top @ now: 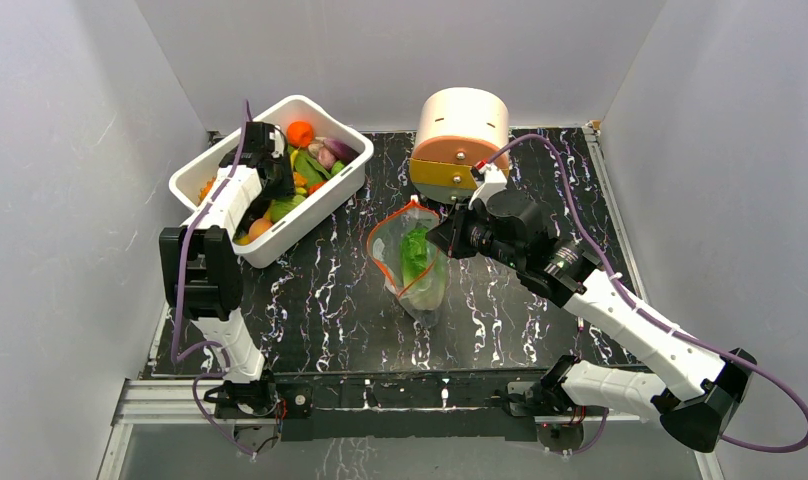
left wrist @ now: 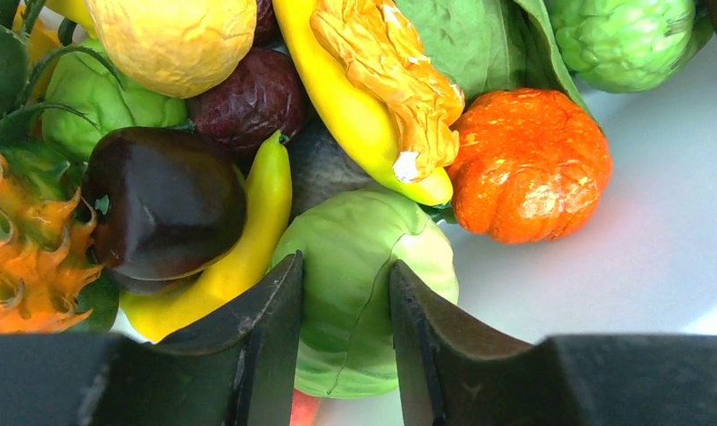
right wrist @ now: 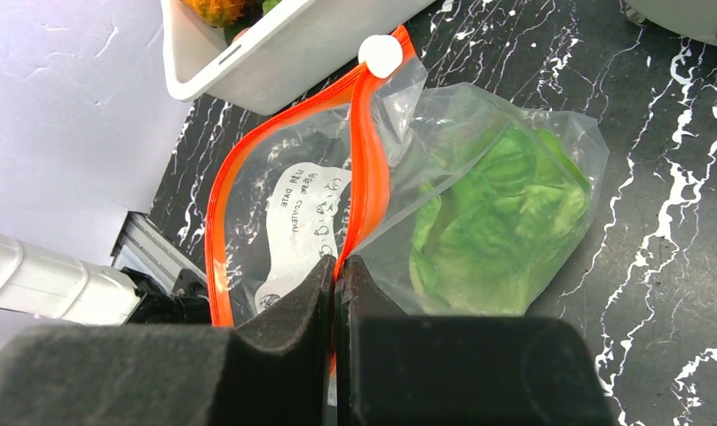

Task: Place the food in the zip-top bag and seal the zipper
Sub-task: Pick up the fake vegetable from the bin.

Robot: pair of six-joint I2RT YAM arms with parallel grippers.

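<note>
**A:** The left pincer [left wrist: 346, 266] is down in the white tub [top: 290, 225] at the far left corner of the counter [top: 320, 300]. Its black wedge-shaped fingers [left wrist: 266, 328] sit over the round, pale-green cabbage [left wrist: 364, 240], which is smooth with fine veins.

**B:** Has it got a grip?

**A:** Can't tell. The jaws stand partly apart, and the cabbage shows between them and spreads past both sides.

**B:** And the neighbours?

**A:** There's a knobbly orange piece [left wrist: 528, 164] just beside the cabbage, plus a glossy dark one [left wrist: 164, 200] and a curved yellow pepper [left wrist: 240, 257] touching it.

**B:** Over to the right arm!

**A:** The right pincer [right wrist: 337, 264] is clenched tight on the zipper [right wrist: 368, 160], that thin orange-red strip. The zip-top bag [right wrist: 444, 106] is crinkly clear plastic and lies mid-counter, its mouth gaping in a loop.

**B:** Anything inside?

**A:** The ruffled green lettuce [right wrist: 497, 213] fills the bottom. A white label [right wrist: 302, 222] shows on the film, and a round white slider [right wrist: 381, 55] sits at the strip's end, near the tub.

**B:** And at the back?

**A:** A round cream-and-orange drawer box [top: 462, 140] stands at the far edge.
</note>
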